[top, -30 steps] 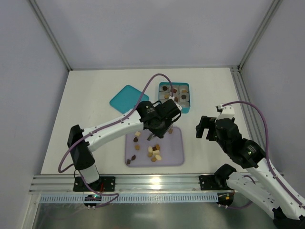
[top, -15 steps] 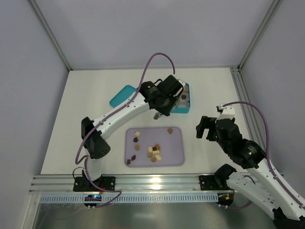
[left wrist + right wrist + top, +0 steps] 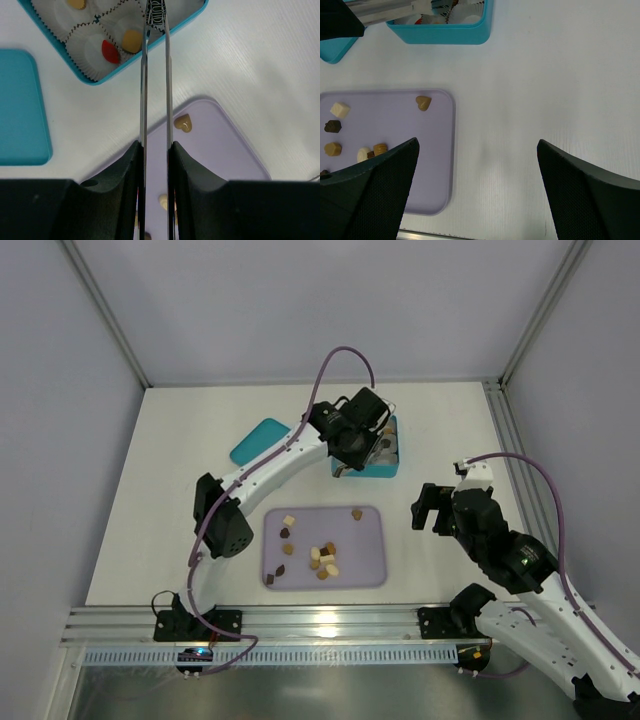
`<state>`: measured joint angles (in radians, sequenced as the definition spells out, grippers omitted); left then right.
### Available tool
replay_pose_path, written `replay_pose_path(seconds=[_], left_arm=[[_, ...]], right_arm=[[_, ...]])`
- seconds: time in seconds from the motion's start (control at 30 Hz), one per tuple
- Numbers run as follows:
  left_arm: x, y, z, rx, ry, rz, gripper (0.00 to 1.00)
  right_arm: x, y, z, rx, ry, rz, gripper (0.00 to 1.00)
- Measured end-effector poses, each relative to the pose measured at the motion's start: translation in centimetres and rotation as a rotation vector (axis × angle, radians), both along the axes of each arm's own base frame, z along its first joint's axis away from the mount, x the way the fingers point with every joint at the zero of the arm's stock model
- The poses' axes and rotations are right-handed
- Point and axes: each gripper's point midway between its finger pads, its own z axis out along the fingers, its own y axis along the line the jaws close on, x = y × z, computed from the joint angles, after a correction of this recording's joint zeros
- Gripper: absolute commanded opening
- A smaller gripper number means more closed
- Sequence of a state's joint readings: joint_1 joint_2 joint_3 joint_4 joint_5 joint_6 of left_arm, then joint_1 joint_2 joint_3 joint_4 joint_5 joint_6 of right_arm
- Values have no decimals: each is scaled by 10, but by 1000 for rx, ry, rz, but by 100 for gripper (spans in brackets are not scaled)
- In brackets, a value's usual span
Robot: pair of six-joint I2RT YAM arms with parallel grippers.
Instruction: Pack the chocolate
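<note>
Nearest us, the right gripper [image 3: 432,508] [image 3: 477,145] hangs over the table [image 3: 180,490], jaws spread wide with nothing between them, just right of the tray [image 3: 372,570].

On that lilac tray lie the loose chocolates [image 3: 322,558]. There's a cluster near the middle, a few strays toward the left side, and a tan heart [image 3: 356,512] [image 3: 183,122] [image 3: 423,103] alone by the far edge.

Moving out, the left arm reaches long past the tray's far-left corner. The left gripper [image 3: 352,445] [image 3: 156,150] is clamped on a pair of tweezers [image 3: 144,90], whose thin blades run straight out ahead of it, close together. Right at the tips there's a dark piece [image 3: 156,11] with pale squiggles, pinched between the blades. It sits above the near corner of the box [image 3: 380,472] [image 3: 100,80] [image 3: 440,35]. Whether it touches the paper below, I can't tell.

The teal box stands just beyond the tray, apart from it. Inside are white crinkled cups [image 3: 92,47], and the wrist view shows a red piece [image 3: 110,51] in one and a tan oval [image 3: 132,40] in the next.

Farther left, the teal lid [image 3: 260,440] [image 3: 20,105] lies flat on the table beside the box.
</note>
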<state>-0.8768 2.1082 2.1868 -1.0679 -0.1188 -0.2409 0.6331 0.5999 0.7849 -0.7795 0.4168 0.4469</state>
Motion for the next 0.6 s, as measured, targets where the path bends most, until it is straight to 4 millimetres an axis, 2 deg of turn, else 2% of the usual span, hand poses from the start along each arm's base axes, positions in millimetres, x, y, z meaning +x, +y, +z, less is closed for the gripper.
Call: replay_pose_path(seconds=[0.6], left_arm=[[14, -25, -27, -23, 3, -32, 29]], right_arm=[[0, 0, 0, 0, 0, 0, 100]])
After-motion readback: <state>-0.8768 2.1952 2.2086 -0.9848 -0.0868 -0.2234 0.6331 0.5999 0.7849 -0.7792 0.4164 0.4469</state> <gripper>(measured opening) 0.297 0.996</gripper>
